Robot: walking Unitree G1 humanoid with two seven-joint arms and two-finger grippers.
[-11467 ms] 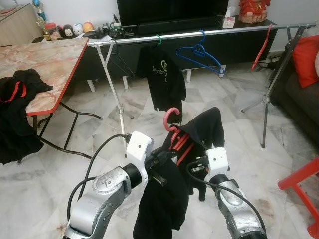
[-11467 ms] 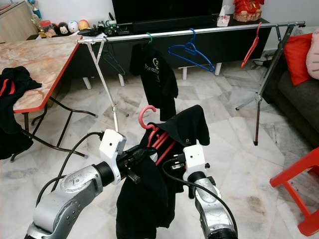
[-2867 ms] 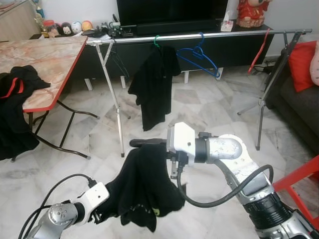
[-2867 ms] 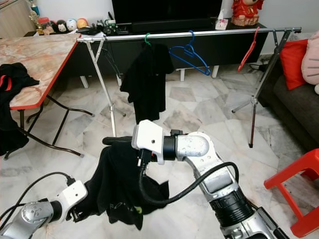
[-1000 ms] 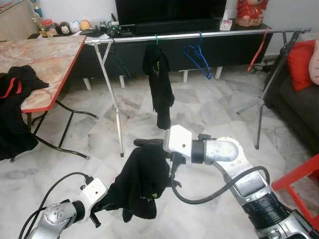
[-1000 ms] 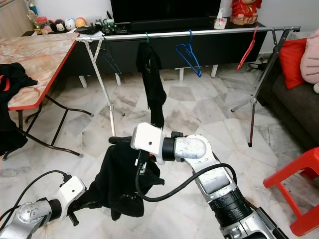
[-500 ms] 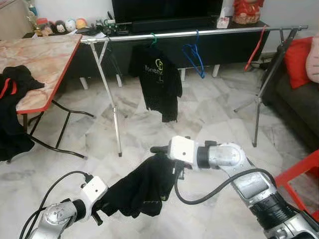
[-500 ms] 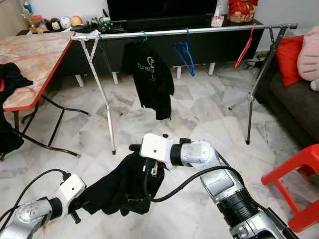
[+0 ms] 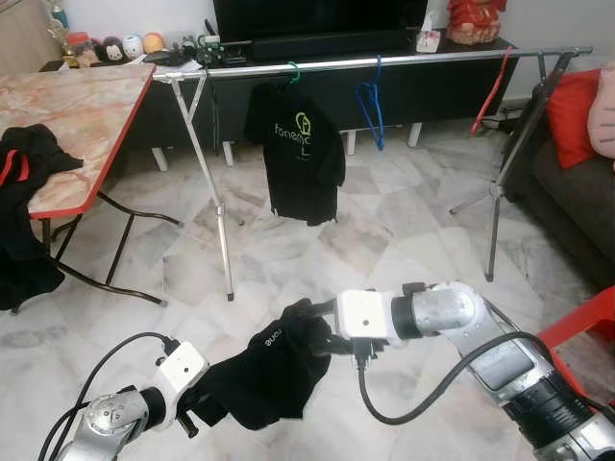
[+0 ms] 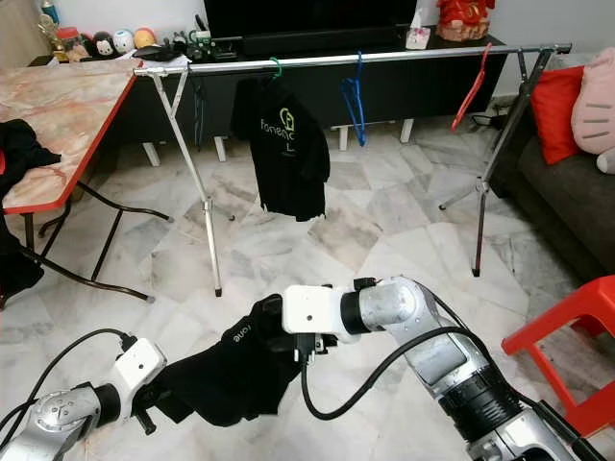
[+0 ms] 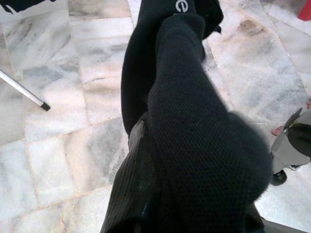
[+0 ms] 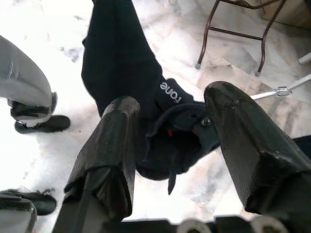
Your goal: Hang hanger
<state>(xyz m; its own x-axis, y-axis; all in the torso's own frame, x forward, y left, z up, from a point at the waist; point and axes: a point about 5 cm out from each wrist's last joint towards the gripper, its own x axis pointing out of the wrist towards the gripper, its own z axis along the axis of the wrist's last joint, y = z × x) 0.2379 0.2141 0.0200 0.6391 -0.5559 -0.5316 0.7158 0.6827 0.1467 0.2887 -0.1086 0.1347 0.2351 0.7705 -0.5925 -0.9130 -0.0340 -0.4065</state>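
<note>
Stretching between both end effectors, black shirt (image 9: 274, 370): left (image 9: 204, 415) clamped on, right (image 12: 170, 145) spread.

Head stereo looks down; wrist views close on garment (image 11: 194, 145).

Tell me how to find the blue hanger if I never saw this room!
Look at the long silver rail in front of the black TV cabinet. Near its middle, just right of the hanging black T-shirt, is the blue hanger. It is the empty blue one; the empty red hanger hangs farther right.
</note>
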